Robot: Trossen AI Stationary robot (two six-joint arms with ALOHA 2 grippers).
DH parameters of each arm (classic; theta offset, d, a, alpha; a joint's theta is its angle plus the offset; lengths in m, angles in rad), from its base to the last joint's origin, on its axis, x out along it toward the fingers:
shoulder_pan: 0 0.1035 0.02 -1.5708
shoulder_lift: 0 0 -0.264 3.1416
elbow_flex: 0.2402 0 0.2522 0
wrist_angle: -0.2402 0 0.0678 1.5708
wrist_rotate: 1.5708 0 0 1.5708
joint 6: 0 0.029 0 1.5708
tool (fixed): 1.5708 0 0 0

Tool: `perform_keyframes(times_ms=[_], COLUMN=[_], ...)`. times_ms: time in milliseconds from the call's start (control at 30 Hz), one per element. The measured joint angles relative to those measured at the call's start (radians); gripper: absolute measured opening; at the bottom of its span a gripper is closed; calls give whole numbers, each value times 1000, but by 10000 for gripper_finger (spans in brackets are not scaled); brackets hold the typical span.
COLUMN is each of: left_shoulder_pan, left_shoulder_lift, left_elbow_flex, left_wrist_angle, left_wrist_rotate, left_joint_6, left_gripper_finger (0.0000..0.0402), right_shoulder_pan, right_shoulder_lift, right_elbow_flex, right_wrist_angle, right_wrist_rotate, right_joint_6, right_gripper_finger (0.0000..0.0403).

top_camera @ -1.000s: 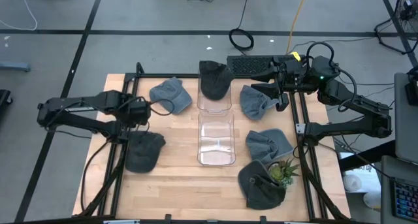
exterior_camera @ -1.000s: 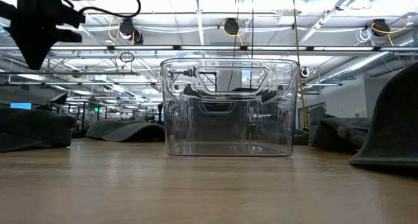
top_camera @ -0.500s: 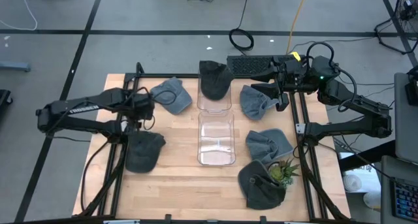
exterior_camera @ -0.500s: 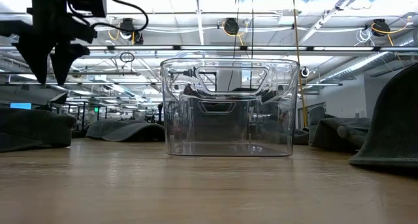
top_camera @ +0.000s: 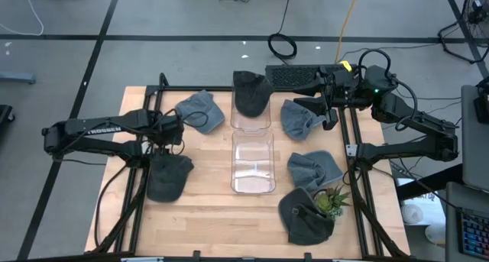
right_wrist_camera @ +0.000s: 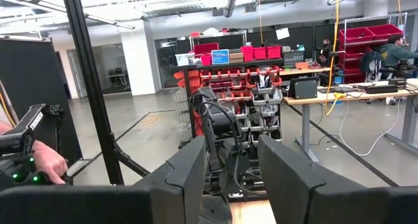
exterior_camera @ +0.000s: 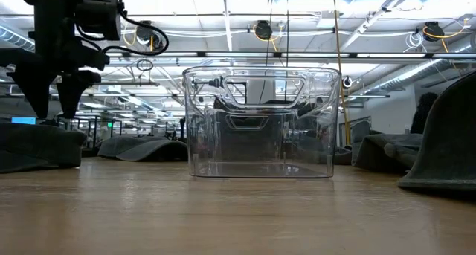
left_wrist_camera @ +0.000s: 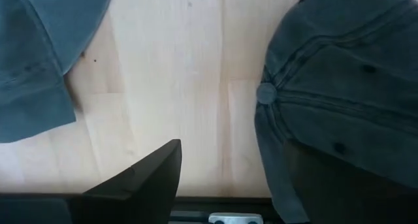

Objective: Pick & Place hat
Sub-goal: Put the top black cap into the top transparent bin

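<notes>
The left end effector (top_camera: 170, 137) hangs above the wooden worktop (top_camera: 206, 208), pointing down, in the gap between a blue-grey hat (top_camera: 197, 109) toward the far edge and a dark grey hat (top_camera: 168, 176) toward the near edge. Its fingers (exterior_camera: 46, 97) stand apart and hold nothing; in the low view the tips hover just above a hat's crown without touching. The left wrist view shows one finger tip (left_wrist_camera: 157, 172) over bare wood, the blue-grey hat (left_wrist_camera: 39, 54) on one side and the dark grey hat (left_wrist_camera: 346, 87), with its crown button, on the other. A clear plastic bin (top_camera: 253, 162) sits in the middle of the worktop, and a second one (top_camera: 250, 115) stands just behind it with a dark hat (top_camera: 250, 92) draped over its far rim. On the right side lie three more hats: a blue-grey one (top_camera: 299, 118) near the far corner, another (top_camera: 315, 169) beside the near bin, and a dark one (top_camera: 306, 216) at the near edge with a small green plant (top_camera: 331, 201) against it. The right end effector (top_camera: 327, 105) waits at the far right corner, raised off the worktop, its fingers (right_wrist_camera: 189, 172) spread and empty.
</notes>
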Motion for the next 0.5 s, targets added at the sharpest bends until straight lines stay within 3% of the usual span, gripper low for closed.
perform_keyframes(times_ms=[233,500], left_shoulder_pan=[-3,-6], left_shoulder_lift=[14,120], left_elbow_flex=[-1,-27], left_wrist_angle=[42,95], left_wrist_rotate=[24,23], left_joint_6=[52,80], left_gripper_finger=[269,273], right_shoulder_pan=[0,0], right_shoulder_lift=[0,0], right_elbow_flex=[0,0], right_wrist_angle=[0,0], right_wrist_rotate=[0,0], right_joint_6=[-13,-24], right_gripper_finger=[128,128])
